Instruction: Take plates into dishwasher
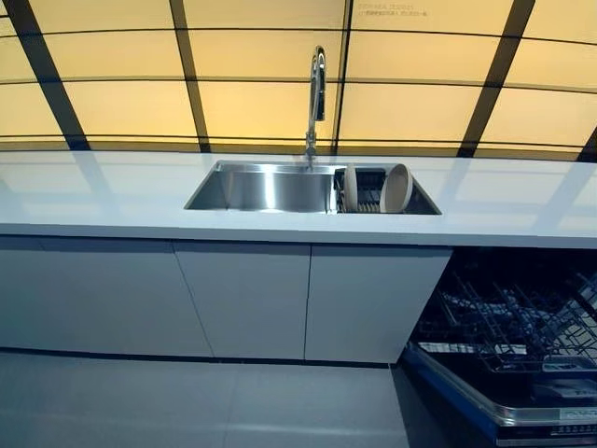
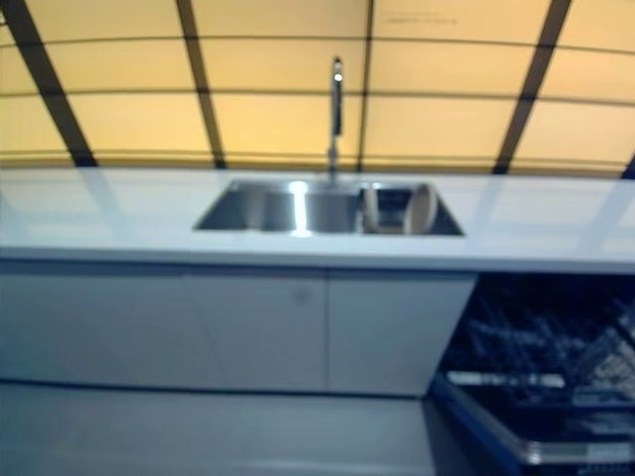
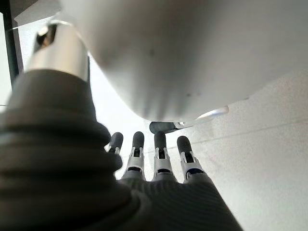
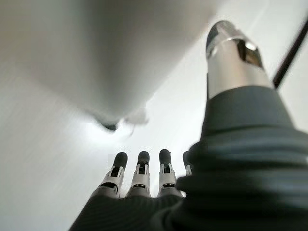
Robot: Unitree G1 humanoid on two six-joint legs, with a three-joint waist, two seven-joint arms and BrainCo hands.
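Observation:
Two beige plates (image 1: 395, 188) stand on edge in a dark rack in the right part of the steel sink (image 1: 261, 187), one near the divider (image 1: 350, 187) and one leaning further right. The dishwasher (image 1: 508, 327) at the lower right stands open, its wire rack pulled out over the lowered door. Neither hand shows in the eye views. In its wrist view my left hand (image 3: 159, 161) has its fingers straight and holds nothing. My right hand (image 4: 139, 180) looks the same in its own wrist view, straight fingers over the pale floor.
A tall chrome tap (image 1: 315, 103) rises behind the sink. The white counter (image 1: 103, 196) runs the full width, with white cabinet doors (image 1: 242, 299) below. Grey floor (image 1: 187, 401) lies in front. Yellow panels with dark frames form the back wall.

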